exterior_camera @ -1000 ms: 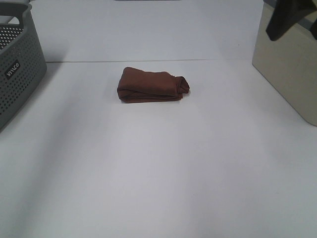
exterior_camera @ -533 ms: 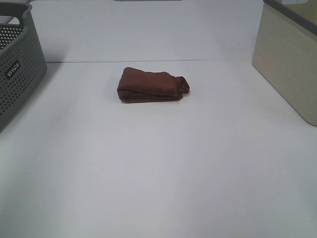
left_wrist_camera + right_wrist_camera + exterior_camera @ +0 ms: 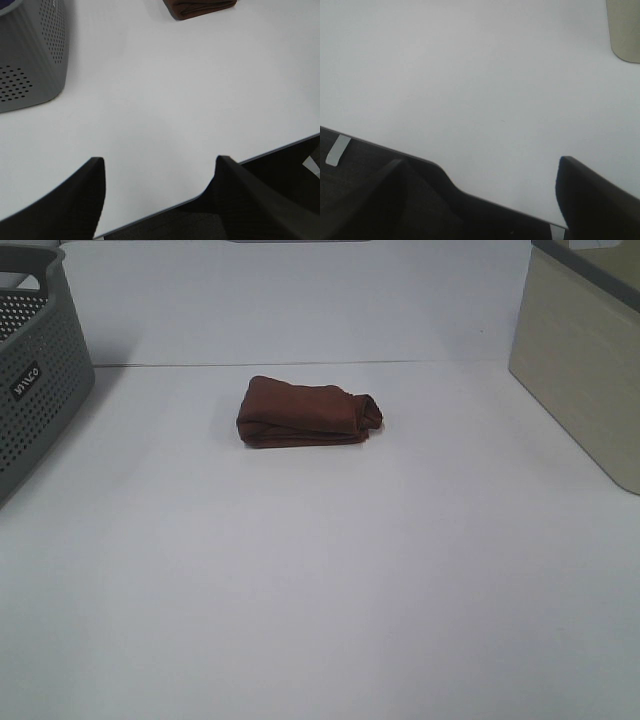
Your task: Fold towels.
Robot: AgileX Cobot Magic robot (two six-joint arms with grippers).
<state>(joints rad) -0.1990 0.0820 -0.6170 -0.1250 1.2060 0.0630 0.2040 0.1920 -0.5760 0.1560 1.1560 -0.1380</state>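
Note:
The dark reddish-brown towel (image 3: pixel 308 413) lies folded into a small thick bundle on the white table (image 3: pixel 320 570), at the far middle. No tag shows. Its edge also shows in the left wrist view (image 3: pixel 200 7). Neither arm appears in the exterior high view. My left gripper (image 3: pixel 160 175) is open and empty above the table's near edge, far from the towel. My right gripper (image 3: pixel 482 175) is open and empty, also over the table's edge, with no towel in its view.
A grey perforated basket (image 3: pixel 35 380) stands at the far left and also shows in the left wrist view (image 3: pixel 30 55). A beige bin (image 3: pixel 585 370) stands at the far right; its corner shows in the right wrist view (image 3: pixel 625 30).
A dark shape over the beige bin at the top right one second ago has left the view. The towel has not moved.

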